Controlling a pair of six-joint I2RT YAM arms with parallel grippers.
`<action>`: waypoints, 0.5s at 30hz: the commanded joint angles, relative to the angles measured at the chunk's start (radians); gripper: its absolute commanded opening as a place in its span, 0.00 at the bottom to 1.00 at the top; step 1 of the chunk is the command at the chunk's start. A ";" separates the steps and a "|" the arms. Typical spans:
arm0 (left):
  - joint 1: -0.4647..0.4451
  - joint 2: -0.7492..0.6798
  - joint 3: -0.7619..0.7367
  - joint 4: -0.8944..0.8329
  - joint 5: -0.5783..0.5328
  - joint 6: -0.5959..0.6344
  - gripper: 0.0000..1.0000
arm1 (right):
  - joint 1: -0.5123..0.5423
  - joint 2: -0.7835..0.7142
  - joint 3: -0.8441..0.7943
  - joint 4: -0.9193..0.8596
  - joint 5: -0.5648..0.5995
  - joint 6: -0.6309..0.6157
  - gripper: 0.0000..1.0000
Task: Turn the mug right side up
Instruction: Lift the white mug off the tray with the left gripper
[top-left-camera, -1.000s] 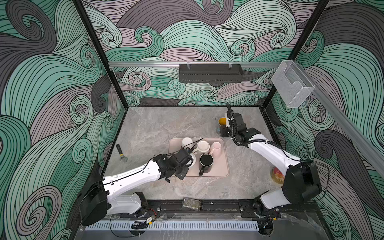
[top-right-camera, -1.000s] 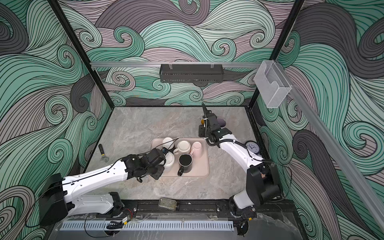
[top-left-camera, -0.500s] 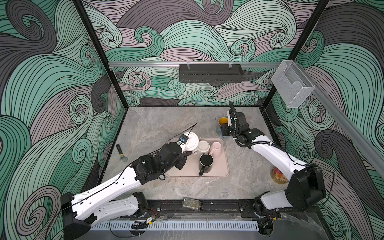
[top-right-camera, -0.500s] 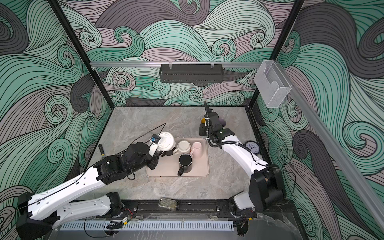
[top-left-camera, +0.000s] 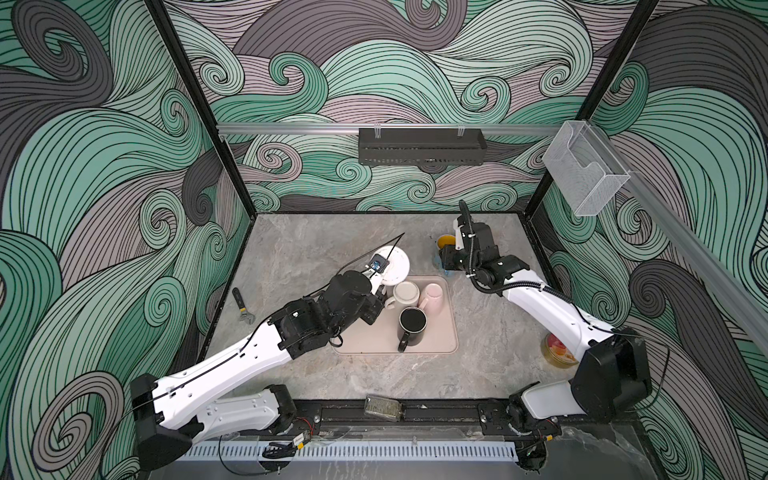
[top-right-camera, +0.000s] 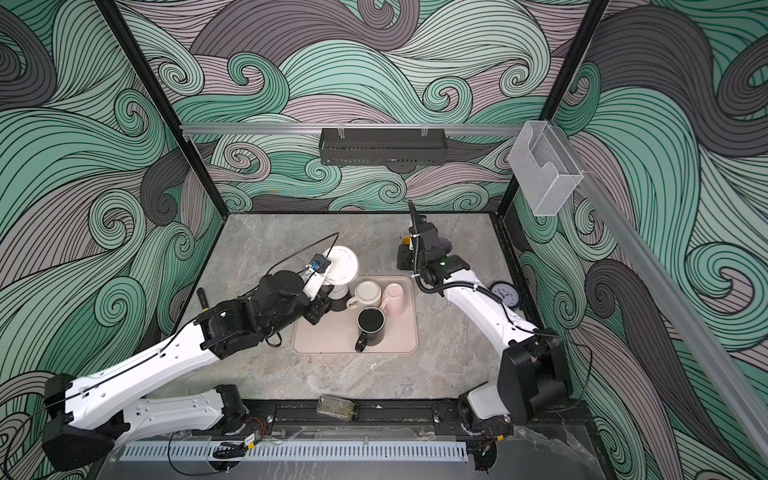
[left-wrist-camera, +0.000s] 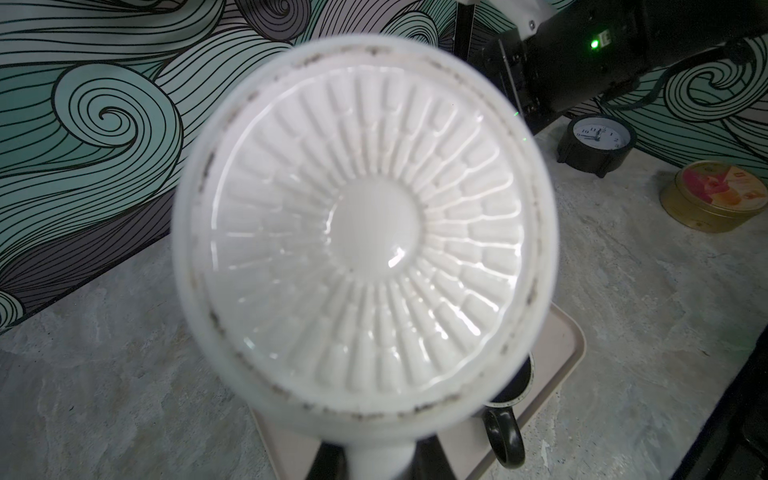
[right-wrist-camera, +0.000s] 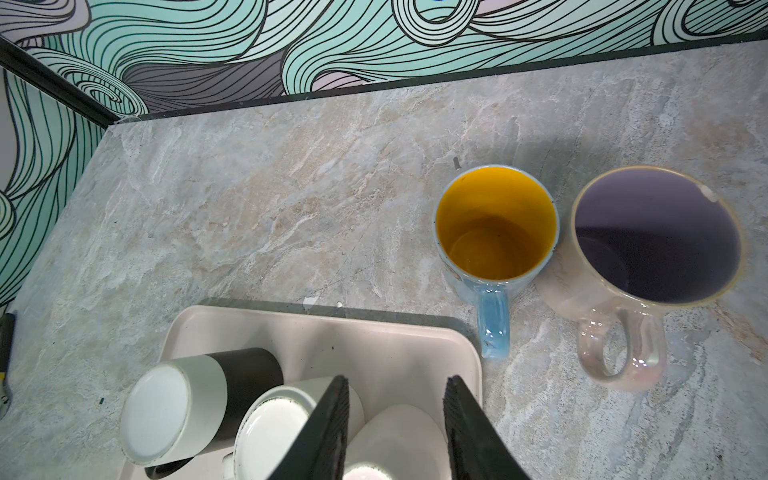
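My left gripper (left-wrist-camera: 380, 463) is shut on a white mug (left-wrist-camera: 365, 224) and holds it in the air. The mug shows in both top views (top-left-camera: 390, 264) (top-right-camera: 340, 262) above the far left corner of the pink tray (top-left-camera: 440, 349). It is tilted, its ribbed underside facing the left wrist camera. A narrow white part of it, the handle by the look, sits between the black fingers. My right gripper (right-wrist-camera: 395, 432) is open and empty. It hangs over the tray's far right corner (top-left-camera: 446, 259), above an upside-down pink mug (top-left-camera: 433, 294).
On the tray stand an upside-down cream mug (top-left-camera: 406, 293) and an upright black mug (top-left-camera: 412, 326). A yellow-lined mug (right-wrist-camera: 496, 224) and a purple-lined mug (right-wrist-camera: 656, 232) stand upright at the back right. A clock (top-right-camera: 505, 293), a tin (top-left-camera: 557, 351) and a wrench (top-left-camera: 243, 307) lie around.
My left arm has lifted the white mug off the tray's left side, up and back, and turned its mouth away from the tray. The right gripper has barely moved.
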 joint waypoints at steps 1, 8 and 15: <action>0.019 -0.012 0.028 0.092 0.010 -0.026 0.00 | 0.008 0.000 -0.018 0.021 -0.052 0.021 0.40; 0.178 -0.045 -0.082 0.219 0.223 -0.159 0.00 | 0.013 0.025 -0.038 0.109 -0.122 0.081 0.41; 0.405 -0.063 -0.169 0.519 0.541 -0.389 0.00 | 0.001 0.020 -0.057 0.172 -0.218 0.146 0.42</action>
